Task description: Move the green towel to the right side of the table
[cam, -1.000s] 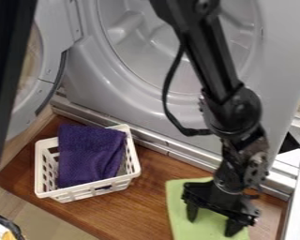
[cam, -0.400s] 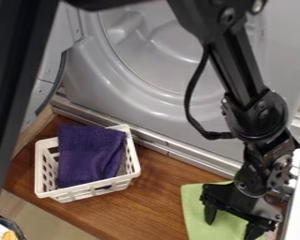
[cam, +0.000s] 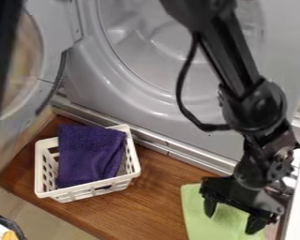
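The black pincer (cam: 232, 219) hangs low in the right part of the view, with its two fingers spread and their tips well apart, pointing down at the green towel (cam: 198, 220). Whether the tips touch the cloth or only hover just over it, I cannot tell. The towel lies flat directly beneath the pincer, on the right part of the wooden table (cam: 153, 197), and shows to the left of the fingers, between them and below them, running down to the bottom edge of the view. Above the pincer, the black arm (cam: 231, 51) slants up to the top edge, with a black cable (cam: 179, 96) looping out on its left side

Well to the left of the pincer, and a little higher in the view, a white plastic basket (cam: 136, 161) with slotted sides stands on the same table. A purple cloth (cam: 90, 154) lies in it, part of it draped up over the basket's back rim. Behind the pincer, a metal rail (cam: 162, 143) runs along the back edge of the table, and beyond that rises a grey machine (cam: 159, 122) with a big round opening. Its open door (cam: 30, 91) is far off to the pincer's upper left. Just right of the pincer, a white strip (cam: 297, 199) slants along the table's side
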### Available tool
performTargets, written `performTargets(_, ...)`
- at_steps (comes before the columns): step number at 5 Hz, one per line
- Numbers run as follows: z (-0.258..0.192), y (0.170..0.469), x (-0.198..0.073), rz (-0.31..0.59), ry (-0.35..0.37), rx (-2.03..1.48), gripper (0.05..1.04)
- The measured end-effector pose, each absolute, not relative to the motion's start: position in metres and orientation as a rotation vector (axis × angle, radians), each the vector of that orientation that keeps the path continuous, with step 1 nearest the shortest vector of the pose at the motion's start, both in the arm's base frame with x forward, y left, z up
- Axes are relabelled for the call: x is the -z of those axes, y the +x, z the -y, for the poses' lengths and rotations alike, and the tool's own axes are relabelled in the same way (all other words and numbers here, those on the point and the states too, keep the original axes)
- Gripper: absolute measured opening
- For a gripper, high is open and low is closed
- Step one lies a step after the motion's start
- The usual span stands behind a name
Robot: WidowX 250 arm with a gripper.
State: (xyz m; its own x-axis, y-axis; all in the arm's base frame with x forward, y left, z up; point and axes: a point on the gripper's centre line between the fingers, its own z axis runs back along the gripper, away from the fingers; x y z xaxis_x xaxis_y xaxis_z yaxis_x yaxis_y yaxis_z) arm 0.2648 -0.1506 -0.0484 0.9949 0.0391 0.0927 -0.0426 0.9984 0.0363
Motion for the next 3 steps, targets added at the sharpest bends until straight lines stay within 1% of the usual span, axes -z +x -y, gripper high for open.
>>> performTargets(1, 0.146, 0.261, 0.032, 0.104, 0.022, -0.055, 1.001)
performTargets(2, 0.143, 0.255, 0.012, 0.132, -0.011, -0.067, 1.001)
performTargets(3, 0.138, 0.25, -0.006, 0.185, -0.039, -0.088, 1.001)
